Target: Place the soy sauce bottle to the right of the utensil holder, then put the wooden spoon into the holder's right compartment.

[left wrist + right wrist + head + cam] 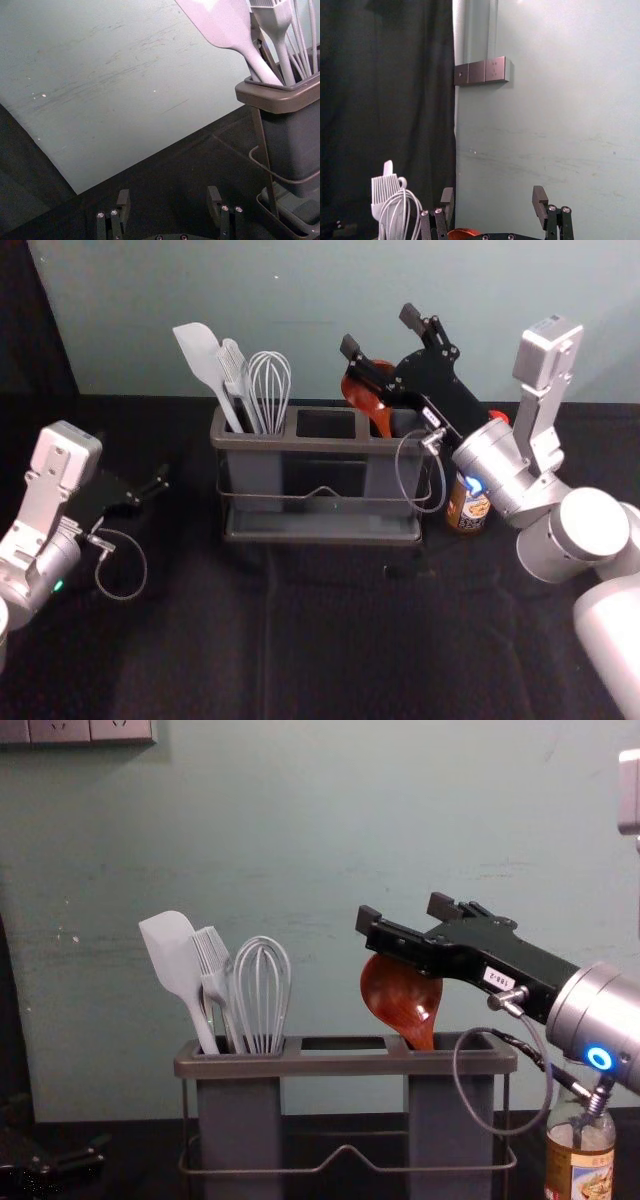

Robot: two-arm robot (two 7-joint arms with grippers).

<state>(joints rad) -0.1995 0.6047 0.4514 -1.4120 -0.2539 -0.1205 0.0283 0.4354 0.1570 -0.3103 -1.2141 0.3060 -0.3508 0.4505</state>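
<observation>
- while the black-covered bench (270, 640) takes up the near part, the left end effector (158, 485) just hangs out to the left of the holder, open, its fingers well apart
- soy sauce bottle (468, 506) is standing upright on the bench, just right of the utensil holder (320, 443), with the right arm reaching over it
- wooden spoon (366, 391) is in the holder's right compartment, handle down, bowl sticking up above the rim and leaning a bit left
- right end effector (379, 328) is up at the spoon's bowl, also open, fingers spread wide and not clamped on it. can't tell if it's touching the spoon though
- left compartment's got a spatula (200, 352), a brush (235, 370) and a whisk (270, 385), all heads up
- pale greenish wall (150, 320) behind everything
</observation>
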